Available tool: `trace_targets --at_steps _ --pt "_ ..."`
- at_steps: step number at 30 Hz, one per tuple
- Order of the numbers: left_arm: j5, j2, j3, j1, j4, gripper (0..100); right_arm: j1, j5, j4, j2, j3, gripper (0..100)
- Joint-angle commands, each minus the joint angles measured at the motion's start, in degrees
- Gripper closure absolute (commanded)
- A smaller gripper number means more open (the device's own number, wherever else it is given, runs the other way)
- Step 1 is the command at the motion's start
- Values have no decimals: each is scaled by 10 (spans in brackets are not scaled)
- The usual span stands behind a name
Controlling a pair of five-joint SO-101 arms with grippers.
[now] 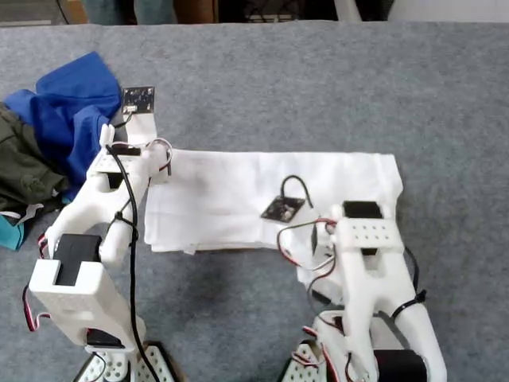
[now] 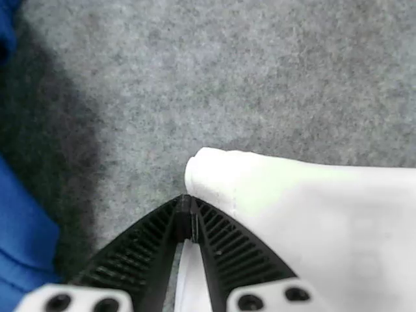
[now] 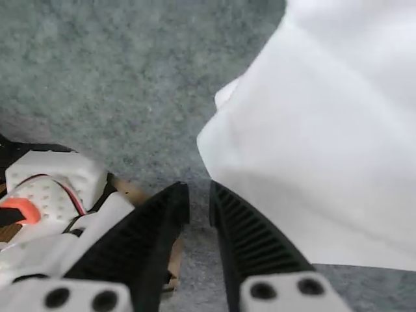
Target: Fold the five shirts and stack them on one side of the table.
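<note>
Flat, strip-folded white shirt is lying across the middle of the grey felt-covered table. Left gripper is sitting at the strip's end nearest the unfolded pile, black ribbed jaws closed tip to tip. A sliver of white is showing between them, right by the rolled hem, so I'm reading that as a pinch on the cloth, though I'm not certain. Right gripper is hanging just off the shirt's edge on the arm-base side, jaws a crack apart and holding nothing, with bare felt showing in the gap. My read: left is anchoring one end for the next cross fold, and right is lining up on the near corner so both ends can travel together. The pile is waiting on the left arm's side of the table: crumpled royal-blue shirt lying over a dark olive garment, with a teal piece peeking out beside it. I'm not seeing a finished stack, so we're probably looking at an early stage of the job.
</note>
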Motion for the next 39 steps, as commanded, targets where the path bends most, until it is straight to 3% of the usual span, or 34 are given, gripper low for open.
trace_targets --at_steps 1,7,13,30,33,39 --pt "-7 -26 -5 7 -9 971 -11 6 10 -14 -39 892" --pt "-7 -26 -5 7 -9 971 15 33 11 -15 -80 868" --pt "-7 -26 -5 7 -9 971 65 117 47 -18 -95 843" --pt "-7 -26 -5 7 -9 971 70 191 -220 -23 147 712" --pt "-7 -26 -5 7 -9 971 71 191 -245 -25 154 718" --pt "-7 -26 -4 7 -8 971 71 192 -258 -23 154 867"
